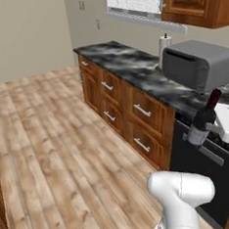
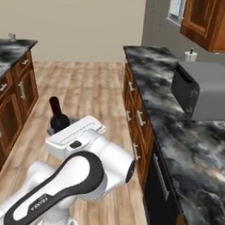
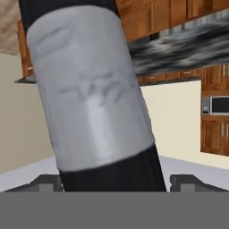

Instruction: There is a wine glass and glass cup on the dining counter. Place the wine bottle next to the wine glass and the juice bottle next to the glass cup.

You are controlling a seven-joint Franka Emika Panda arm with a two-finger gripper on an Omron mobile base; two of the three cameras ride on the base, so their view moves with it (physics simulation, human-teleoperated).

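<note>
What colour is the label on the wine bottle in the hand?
Pale grey with faint darker markings, on the near-black wine bottle; the hand view shows it best.

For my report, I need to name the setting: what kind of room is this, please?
A home kitchen, rendered. It shows in the marbled wall counter over wooden drawers, the grey toaster oven, and the wall cabinet. The gripper holds a wine bottle.

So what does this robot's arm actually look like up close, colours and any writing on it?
The arm is made of smooth, rounded glossy white segments. One segment carries a long black curved band with small white lettering, too small to read. The hand is a flat white block with a small dark inset. Its fingers are small and dark grey. No loose cables show.
</note>
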